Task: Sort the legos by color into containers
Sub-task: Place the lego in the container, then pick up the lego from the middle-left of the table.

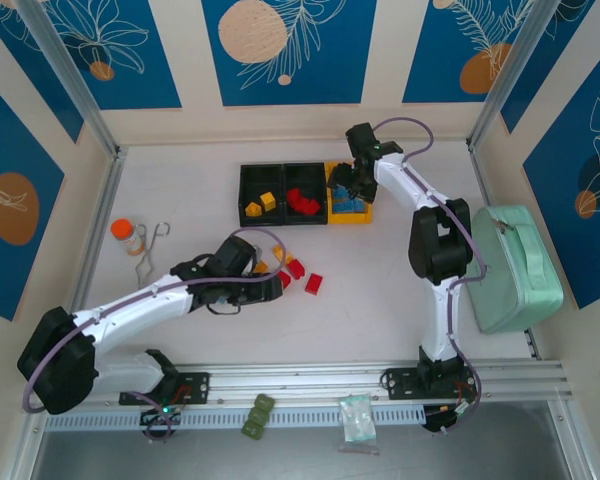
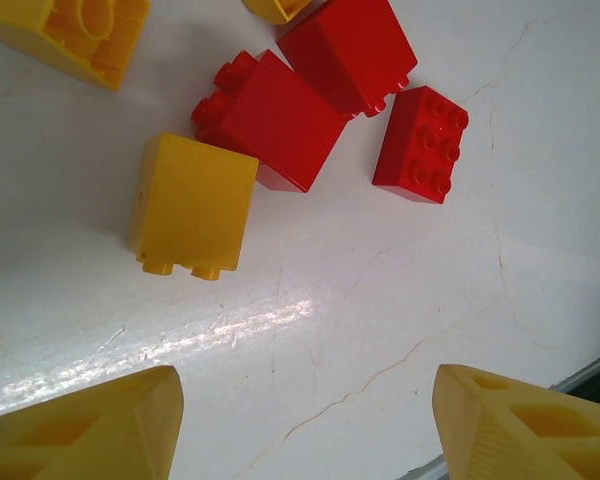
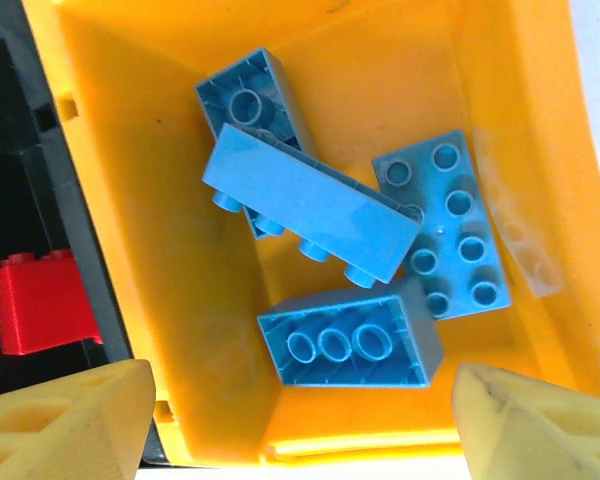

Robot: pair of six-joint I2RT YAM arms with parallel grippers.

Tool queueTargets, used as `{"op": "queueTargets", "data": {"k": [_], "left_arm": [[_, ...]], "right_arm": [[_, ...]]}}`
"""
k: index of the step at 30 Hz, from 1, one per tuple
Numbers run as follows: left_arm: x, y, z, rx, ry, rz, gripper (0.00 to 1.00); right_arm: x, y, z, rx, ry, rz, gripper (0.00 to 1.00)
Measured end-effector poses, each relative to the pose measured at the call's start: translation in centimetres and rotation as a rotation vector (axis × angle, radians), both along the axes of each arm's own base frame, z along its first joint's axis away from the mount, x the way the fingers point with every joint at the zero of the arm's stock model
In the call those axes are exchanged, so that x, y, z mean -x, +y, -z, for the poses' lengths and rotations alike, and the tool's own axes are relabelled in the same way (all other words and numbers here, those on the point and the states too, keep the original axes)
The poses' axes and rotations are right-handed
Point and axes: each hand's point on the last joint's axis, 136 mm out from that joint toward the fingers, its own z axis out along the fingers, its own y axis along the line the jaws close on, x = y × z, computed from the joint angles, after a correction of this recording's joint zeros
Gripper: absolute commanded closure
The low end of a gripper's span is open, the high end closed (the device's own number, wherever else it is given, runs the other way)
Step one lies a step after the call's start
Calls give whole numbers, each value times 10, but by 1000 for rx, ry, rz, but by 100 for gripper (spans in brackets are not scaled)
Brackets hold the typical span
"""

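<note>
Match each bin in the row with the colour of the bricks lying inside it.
Column one:
1. left black bin
2. middle black bin
3. yellow bin

Column two:
A. blue bricks
B. yellow bricks
C. red bricks

Pairs: 1-B; 2-C; 3-A

Left claw [image 2: 305, 420] and right claw [image 3: 300, 415] gape, empty.

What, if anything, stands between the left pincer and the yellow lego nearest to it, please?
Nothing visible does: only bare table lies between the open left pincer and the yellow lego. A red lego sits close against its far corner and might crowd a finger.
</note>
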Motion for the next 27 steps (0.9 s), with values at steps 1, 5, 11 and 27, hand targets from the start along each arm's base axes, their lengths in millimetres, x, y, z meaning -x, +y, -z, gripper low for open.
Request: {"op": "queueTargets", "data": {"k": [1, 5, 11, 27], "left_arm": [[0, 2, -1, -5, -4, -6, 32], [1, 15, -7, -36, -22, -47, 30], [5, 42, -3, -145, -11, -103, 30], [-6, 118, 0, -303, 7, -374, 31]], "right_arm": [[2, 2, -3, -3, -8, -5, 23], [26, 6, -27, -17, -49, -34, 23], [75, 18, -83, -82, -183, -113, 24], [223, 46, -62, -184, -176, -375, 23]]}}
